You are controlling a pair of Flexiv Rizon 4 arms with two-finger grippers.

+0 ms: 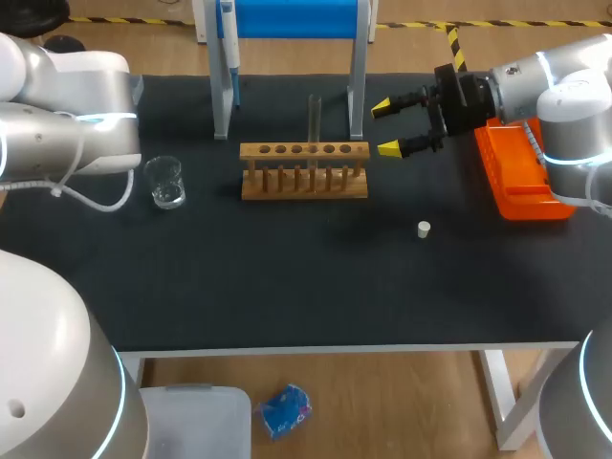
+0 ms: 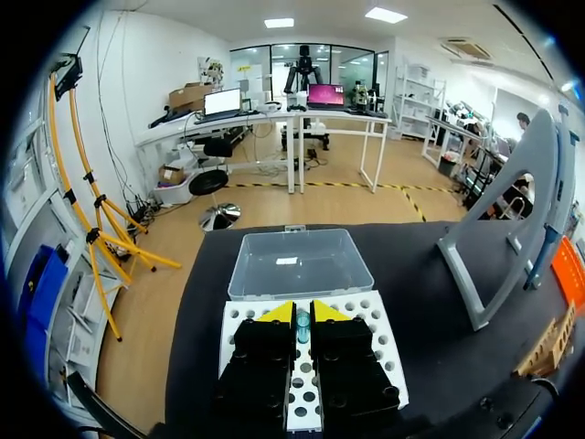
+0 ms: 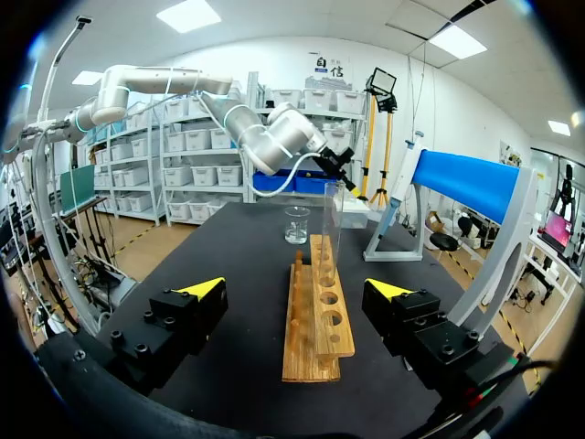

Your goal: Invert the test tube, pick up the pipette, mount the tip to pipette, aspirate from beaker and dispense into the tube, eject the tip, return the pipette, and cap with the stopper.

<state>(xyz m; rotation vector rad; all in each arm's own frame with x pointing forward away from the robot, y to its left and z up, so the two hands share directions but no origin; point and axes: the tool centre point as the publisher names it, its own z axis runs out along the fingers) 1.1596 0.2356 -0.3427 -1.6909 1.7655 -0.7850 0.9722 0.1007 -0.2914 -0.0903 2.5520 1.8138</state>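
Note:
A clear test tube (image 1: 313,124) stands upright in the wooden rack (image 1: 304,172) mid-table. My right gripper (image 1: 387,127) hovers open just right of the rack; in its wrist view the rack (image 3: 315,320) and tube (image 3: 331,229) lie ahead between the open fingers of the gripper (image 3: 297,291). The glass beaker (image 1: 165,182) stands left of the rack. The pipette (image 1: 229,53) hangs on the blue-topped stand (image 1: 287,19) behind. A white stopper (image 1: 424,229) lies on the mat front right. My left gripper (image 2: 303,313) is shut above a white tip rack (image 2: 375,338), a tip (image 2: 303,326) showing below its fingertips.
An orange box (image 1: 521,177) sits at the table's right edge under my right arm. A clear plastic box (image 2: 297,263) lies just ahead of the tip rack. My left arm (image 1: 67,115) hangs over the table's left end beside the beaker.

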